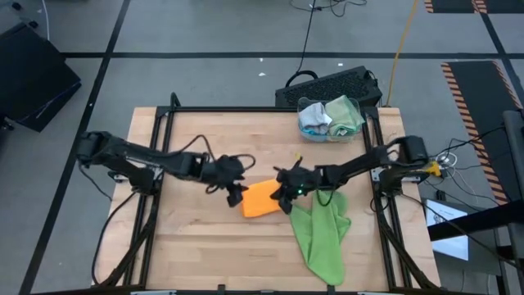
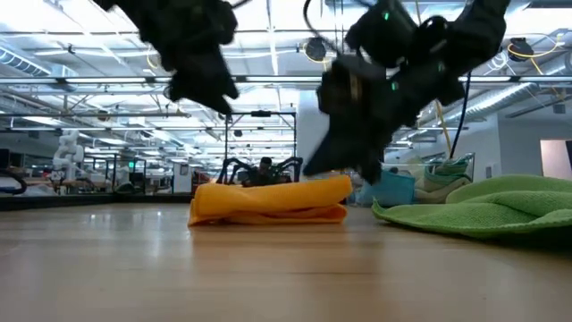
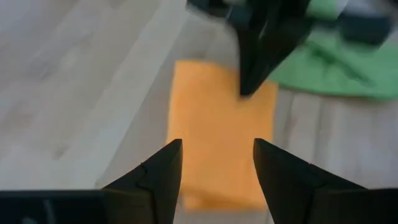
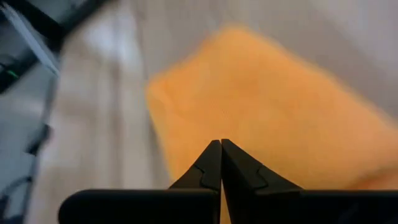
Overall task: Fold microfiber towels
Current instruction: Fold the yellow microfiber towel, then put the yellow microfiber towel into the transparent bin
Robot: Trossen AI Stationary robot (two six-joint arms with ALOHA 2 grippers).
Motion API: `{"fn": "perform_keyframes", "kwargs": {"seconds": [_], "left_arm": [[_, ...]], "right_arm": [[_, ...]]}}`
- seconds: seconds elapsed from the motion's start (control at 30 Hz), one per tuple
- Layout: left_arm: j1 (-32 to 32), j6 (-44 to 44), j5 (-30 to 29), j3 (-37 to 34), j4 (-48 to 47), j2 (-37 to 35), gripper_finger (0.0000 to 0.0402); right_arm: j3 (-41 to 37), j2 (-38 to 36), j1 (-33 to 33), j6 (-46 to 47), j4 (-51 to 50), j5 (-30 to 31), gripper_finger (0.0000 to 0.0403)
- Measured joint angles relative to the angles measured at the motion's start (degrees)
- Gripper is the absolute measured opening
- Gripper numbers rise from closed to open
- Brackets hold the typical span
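Observation:
A folded orange microfiber towel (image 1: 260, 199) (image 2: 268, 199) lies flat on the wooden table (image 1: 205, 246) near its middle. My left gripper (image 3: 217, 146) (image 1: 237, 194) hangs open above the towel's left end, clear of it in the low view. My right gripper (image 4: 221, 142) (image 1: 283, 197) is shut, its tips just over the towel's right part (image 3: 249, 106). A lime green towel (image 1: 323, 233) lies crumpled on the table at the near right. My right gripper slants down from the table's right side with its fingers shut, over the orange towel's right part (image 2: 332, 182). The tips stand very close to the towel's top. Whether they touch it I cannot tell.
A heap of towels (image 1: 332, 117) sits at the table's far right corner, with a black object (image 1: 327, 84) behind it. The green towel reaches close to the near edge. Bare wood lies to the left and at the near left.

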Motion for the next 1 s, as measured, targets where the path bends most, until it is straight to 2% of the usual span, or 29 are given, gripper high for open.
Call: {"fn": "perform_keyframes", "kwargs": {"seconds": [0.1, 0.23, 0.43, 0.6, 0.73, 0.87, 1.0], "left_arm": [[3.6, 4.0, 6.7, 0.1, 3.8, 2.6, 0.0207], [5.9, 9.5, 12.2, 0.1, 9.9, 7.5, 0.0235], [7.3, 11.7, 16.0, 0.0, 12.5, 17.2, 0.0281], [7.3, 11.3, 15.6, 0.0, 14.3, 22.7, 0.0282], [7.2, 10.1, 16.9, 0.0, 14.7, 22.5, 0.0275], [7.2, 5.8, 17.6, 0.0, 13.5, 17.8, 0.0274], [7.2, 4.3, 11.7, 0.0, 10.4, 15.2, 0.0283]], "right_arm": [[0.0, 3.5, 0.3, 0.9, -0.5, 0.1, 0.0000], [0.0, 5.5, -0.3, 1.7, -0.2, 0.1, 0.0000], [0.0, 2.8, -1.0, -0.3, -1.9, -2.8, 0.0000], [0.0, -3.7, -1.0, -3.0, -7.3, -2.9, 0.0000], [0.0, -9.7, -1.3, -5.2, -13.7, -2.9, 0.0000], [0.0, -15.5, -1.6, -7.0, -19.4, -2.9, 0.0000], [0.0, -19.7, -1.8, -8.5, -23.3, -3.0, 0.0000]]}}
